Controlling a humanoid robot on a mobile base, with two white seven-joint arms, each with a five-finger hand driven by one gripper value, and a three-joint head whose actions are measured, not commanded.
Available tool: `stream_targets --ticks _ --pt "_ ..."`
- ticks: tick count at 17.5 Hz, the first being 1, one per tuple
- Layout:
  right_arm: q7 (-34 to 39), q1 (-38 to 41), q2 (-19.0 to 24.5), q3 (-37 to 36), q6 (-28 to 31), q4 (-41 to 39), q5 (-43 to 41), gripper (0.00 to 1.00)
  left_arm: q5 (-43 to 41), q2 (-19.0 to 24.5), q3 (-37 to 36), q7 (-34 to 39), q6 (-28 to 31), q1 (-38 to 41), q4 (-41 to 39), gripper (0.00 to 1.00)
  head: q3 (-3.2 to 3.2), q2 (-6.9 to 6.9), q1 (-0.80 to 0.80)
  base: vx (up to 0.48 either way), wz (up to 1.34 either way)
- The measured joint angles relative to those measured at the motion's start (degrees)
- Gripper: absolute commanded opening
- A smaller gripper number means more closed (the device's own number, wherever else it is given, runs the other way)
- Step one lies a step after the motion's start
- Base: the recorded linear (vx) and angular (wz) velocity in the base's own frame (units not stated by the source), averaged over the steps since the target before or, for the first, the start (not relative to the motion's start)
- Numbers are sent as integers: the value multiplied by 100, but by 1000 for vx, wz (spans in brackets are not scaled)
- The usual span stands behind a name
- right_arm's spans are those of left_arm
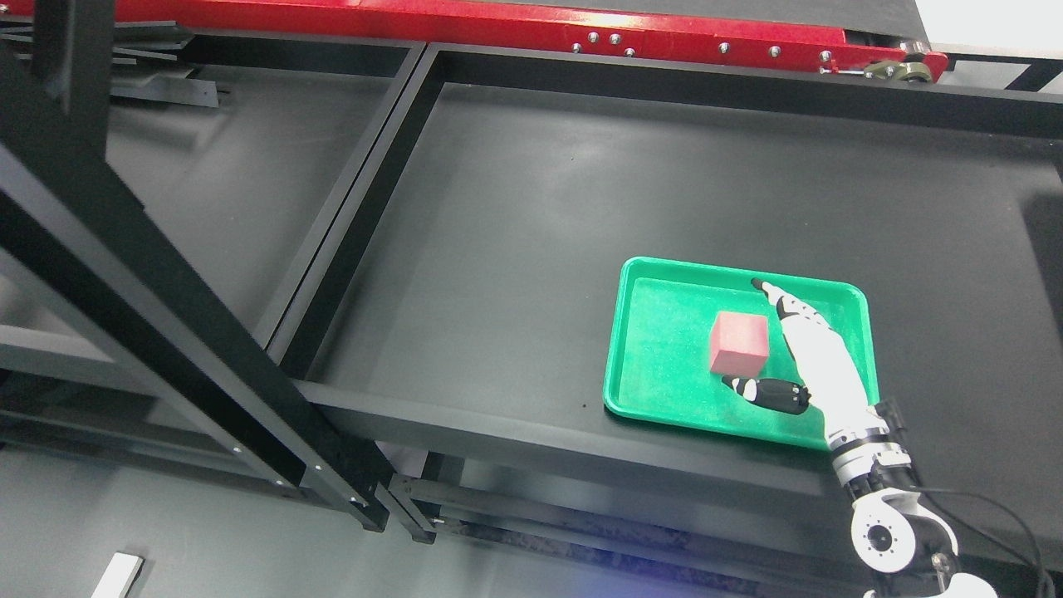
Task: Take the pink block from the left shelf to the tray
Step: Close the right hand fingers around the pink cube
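Right hand (810, 353) is spread open over the green tray (664, 407), and it holds nothing. Its long fingers (785, 303) point away toward the far rim, while the dark thumb (768, 392) reaches out to the side, toward the block. Between thumb and fingers, just beside the palm, stands the pink block (739, 342). It sits flat on the tray floor, upright, and seems to be free of the hand; whether the thumb tip touches its near lower edge I cannot tell from this view.

I judge that the hand is open like this because the block is still to be grasped: it rests inside the tray, a little toward the hand's side of the middle, so the grasping step looks unfinished and the closing of the hand remains. The tray lies on the black shelf surface (515, 232), near its front edge. Beyond it, on the far side from the hand, runs a red beam (498, 29). No left hand is in view.
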Motion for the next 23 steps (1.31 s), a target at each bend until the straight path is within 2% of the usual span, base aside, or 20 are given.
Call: stream_targets --ticks 12,20,22,23 --pt "751 8 -158 129 48 147 13 99 0 0 0 0 0 0 0 100 0 0 0 89 -6" --pt "857 -32 -235 296 49 345 44 98 0 0 0 0 0 0 0 100 0 0 0 5 0" --pt "844 -44 -257 322 80 395 50 96 0 0 0 0 0 0 0 100 0 0 0 0 0" --pt "843 -49 -272 332 108 418 54 91 0 0 0 0 0 0 0 100 0 0 0 0 0"
